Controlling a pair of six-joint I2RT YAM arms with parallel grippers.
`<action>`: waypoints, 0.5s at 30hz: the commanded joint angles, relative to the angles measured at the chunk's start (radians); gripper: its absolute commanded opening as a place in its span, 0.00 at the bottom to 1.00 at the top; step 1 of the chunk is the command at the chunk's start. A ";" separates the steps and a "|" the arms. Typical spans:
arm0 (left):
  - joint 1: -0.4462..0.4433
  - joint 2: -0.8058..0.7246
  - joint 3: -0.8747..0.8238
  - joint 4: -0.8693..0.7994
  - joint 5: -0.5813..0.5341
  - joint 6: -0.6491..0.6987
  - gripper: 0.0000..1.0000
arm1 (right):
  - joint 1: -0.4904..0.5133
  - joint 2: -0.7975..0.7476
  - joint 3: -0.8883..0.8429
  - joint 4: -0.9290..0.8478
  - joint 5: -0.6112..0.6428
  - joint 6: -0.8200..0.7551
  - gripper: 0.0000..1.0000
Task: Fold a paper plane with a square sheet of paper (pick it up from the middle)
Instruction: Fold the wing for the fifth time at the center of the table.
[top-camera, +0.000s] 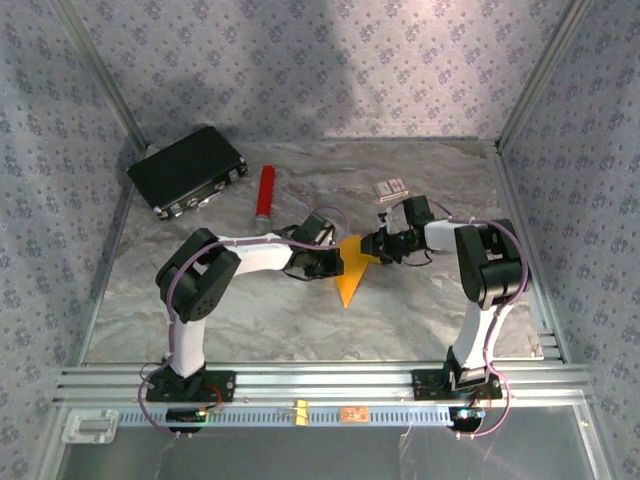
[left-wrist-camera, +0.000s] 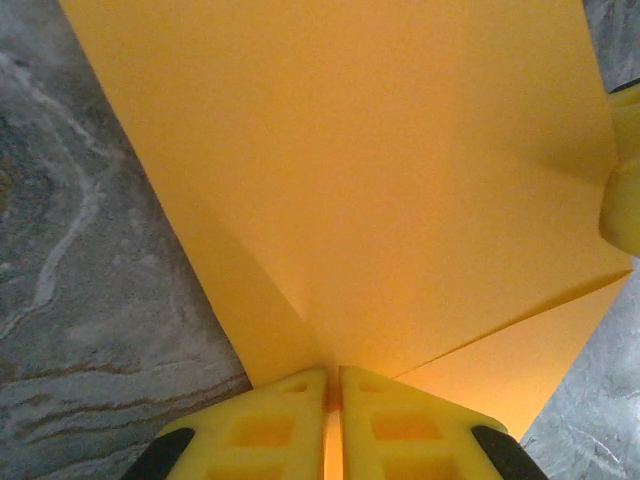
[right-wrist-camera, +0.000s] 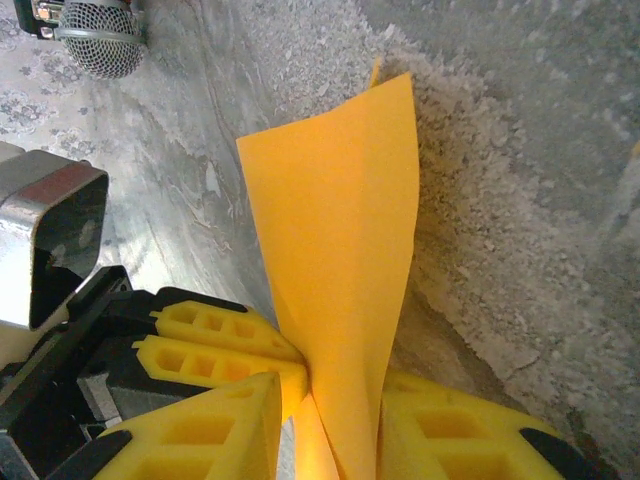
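Paper: the thin, plain orange-yellow square sheet of paper (top-camera: 352, 272) hangs between the two arms over the middle of the grey marbled desk (top-camera: 250, 310). I cannot tell whether its lower tip touches the desk.
Left jaws: pressed almost fully together on one edge of the sheet (left-wrist-camera: 380, 180). Soft creases fan out from the pinch.
Right jaws: a little way apart around the sheet (right-wrist-camera: 340, 260) from the opposite side, not yet closed on it. The paper stands up between the yellow fingers (right-wrist-camera: 225, 425) as a tall curled flap.
Done so far: the sheet is up off the desk and gripped by the left jaws only. It is bent along its middle, and the left wrist view shows one layer overlapping another at the lower right.
Still to do: by my reading, most of it. The shape narrows to a point toward the front, but there is no finished paper plane.
Stage: an early fold in hand.
Other things: the red cylinder (top-camera: 266, 192), the small white-and-red box (top-camera: 392, 187) and the black case (top-camera: 190, 170) lie at the far side, well apart from the paper.
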 joint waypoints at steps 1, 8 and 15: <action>0.001 0.004 -0.016 -0.012 -0.002 0.004 0.11 | -0.005 0.024 0.032 -0.046 -0.035 -0.039 0.28; 0.002 -0.001 -0.020 -0.011 0.000 0.006 0.12 | -0.004 0.043 0.046 -0.052 -0.031 -0.038 0.18; 0.000 -0.042 -0.015 -0.017 -0.013 0.014 0.16 | -0.003 0.014 0.030 -0.044 0.001 -0.016 0.10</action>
